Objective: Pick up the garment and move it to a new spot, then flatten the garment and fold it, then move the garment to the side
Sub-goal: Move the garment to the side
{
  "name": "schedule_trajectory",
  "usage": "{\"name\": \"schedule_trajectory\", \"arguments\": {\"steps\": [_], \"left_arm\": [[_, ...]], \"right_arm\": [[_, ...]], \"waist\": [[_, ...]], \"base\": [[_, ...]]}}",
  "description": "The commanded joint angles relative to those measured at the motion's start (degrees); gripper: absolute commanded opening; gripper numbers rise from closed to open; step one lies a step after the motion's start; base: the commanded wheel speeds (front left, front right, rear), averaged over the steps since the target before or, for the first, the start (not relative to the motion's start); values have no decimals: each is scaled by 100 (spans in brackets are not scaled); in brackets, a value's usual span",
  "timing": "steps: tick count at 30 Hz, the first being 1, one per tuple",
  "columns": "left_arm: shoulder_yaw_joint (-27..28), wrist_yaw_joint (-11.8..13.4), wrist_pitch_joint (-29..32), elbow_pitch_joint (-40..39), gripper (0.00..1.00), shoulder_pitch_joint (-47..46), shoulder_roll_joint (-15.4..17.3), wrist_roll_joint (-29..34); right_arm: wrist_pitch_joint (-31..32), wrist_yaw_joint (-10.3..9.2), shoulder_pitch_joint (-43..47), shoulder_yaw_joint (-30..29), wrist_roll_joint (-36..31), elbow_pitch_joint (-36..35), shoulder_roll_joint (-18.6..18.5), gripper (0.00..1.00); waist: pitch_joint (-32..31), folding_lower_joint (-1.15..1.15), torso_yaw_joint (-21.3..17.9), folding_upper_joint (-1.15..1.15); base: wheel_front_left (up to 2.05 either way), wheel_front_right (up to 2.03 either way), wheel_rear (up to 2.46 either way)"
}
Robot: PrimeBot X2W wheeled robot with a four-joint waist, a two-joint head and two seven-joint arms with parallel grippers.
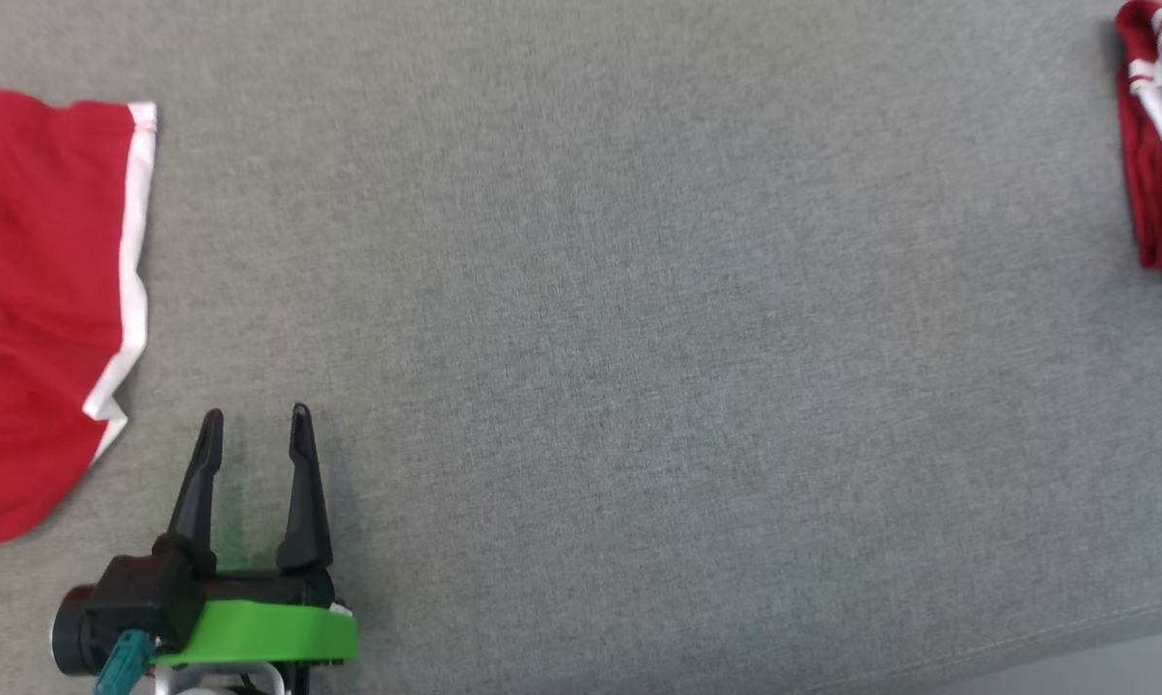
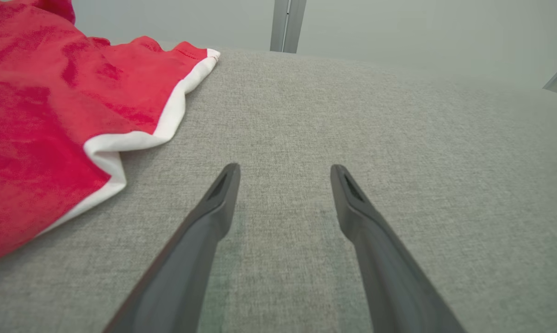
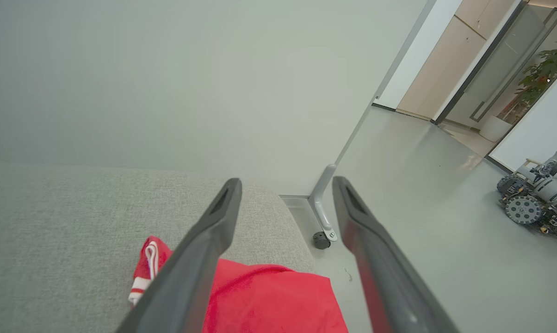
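The right fingers (image 3: 204, 249) stand wide apart with nothing between them, hanging over a compact red garment (image 3: 269, 296) that lies at the desk's (image 1: 639, 338) right end, close to its rounded edge. The left fingers (image 1: 303, 492) are just as wide apart and empty, low over bare grey cloth near the desk's front left. A loose red garment with white trim (image 1: 41, 290) is spread at the desk's left end, just beside them but not touching.

The compact garment looks folded, with a white-striped part showing on the side toward the desk's middle. Lying at the desk's end, it seems already set aside.

This is thin, light knit cloth: limp, with no stiffness, likely to sag and spill open when lifted by a single layer. It is not fragile, and the desk's cloth cover should drag on it rather than let it slide. A sound hold would pinch through all the layers at a folded edge, or at two corners. The loose one would best be taken by its white hem (image 2: 167, 120), which is thicker and easy to find.
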Motion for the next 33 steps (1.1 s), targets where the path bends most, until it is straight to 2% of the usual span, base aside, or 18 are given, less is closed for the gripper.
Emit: {"name": "schedule_trajectory", "arguments": {"steps": [1, 7, 13, 19, 23, 29, 33], "left_arm": [[-5, 56, 0, 35, 100, 127, 13, -118], [-77, 189, 0, 95, 100, 422, 12, -332], [-12, 309, 0, 128, 100, 939, 11, -442], [58, 319, -1, 237, 100, 1334, 14, -349], [131, 245, -1, 400, 100, 1379, 12, -298], [149, 148, 0, 613, 100, 1323, 12, -213], [163, 96, 0, 666, 100, 1274, 12, -188]], "right_arm": [[-17, -8, 314, 3, -22, -290, 119, 100], [-18, -8, 1787, -122, -113, -1714, 718, 100], [-20, -8, 3283, -228, -406, -2597, 1658, 100], [-19, -8, 4380, 33, -594, -2933, 2424, 100], [-19, -8, 4781, 250, -646, -3005, 2744, 100], [-20, -8, 5088, 324, -759, -3061, 3057, 100], [-20, -8, 5112, 343, -793, -3085, 3125, 100]], "waist": [[-703, 0, 65, 0], [-1609, 0, 303, 0], [-2404, 0, 389, 0], [-2821, 0, 448, 0], [-2930, 0, 501, 0], [-3007, 0, 554, 0], [-2995, 0, 561, 0]], "base": [[0, 0, 0], [0, 0, 0], [0, 0, 0], [0, 0, 0], [0, 0, 0], [0, 0, 0], [0, 0, 0]]}}
